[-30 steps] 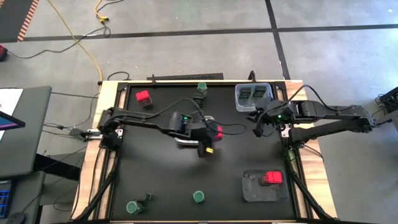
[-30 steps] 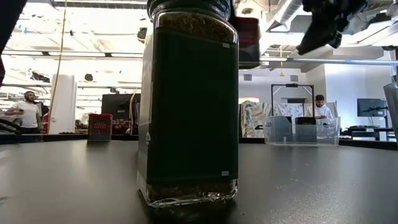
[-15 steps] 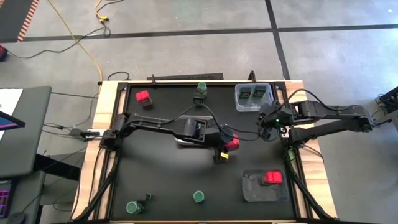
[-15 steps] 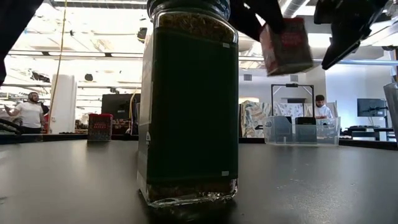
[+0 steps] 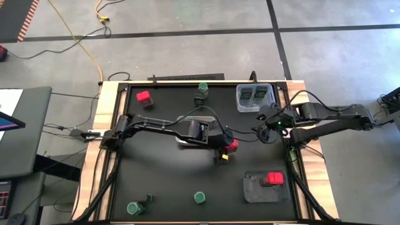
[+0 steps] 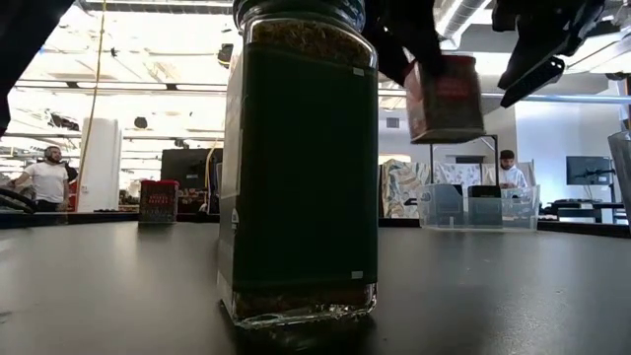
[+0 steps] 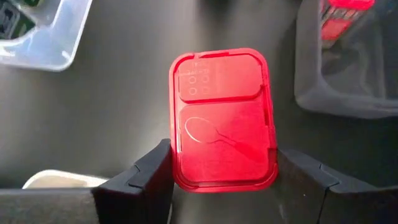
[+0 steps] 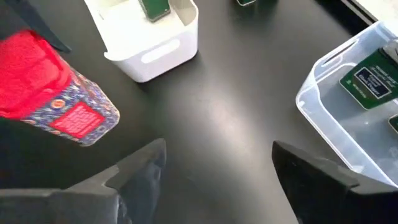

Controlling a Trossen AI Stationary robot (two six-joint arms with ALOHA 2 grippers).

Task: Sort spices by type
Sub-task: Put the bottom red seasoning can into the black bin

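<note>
Left gripper (image 7: 224, 177) clamped on red box (image 7: 222, 118) by its long sides, held off the table at high-view centre. Right gripper (image 8: 214, 165) empty, fingers spread wide, just right of it, centre-right. Grey tray (image 5: 257, 190) with another red box (image 5: 273, 179) sits lower right; clear tray (image 5: 240, 100) with dark tins upper right. I'd keep the box level, go over the grey tray, set it beside its match, then release; watch the right arm.

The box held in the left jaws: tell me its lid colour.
Red; the box lid shows best in the left wrist view.
</note>
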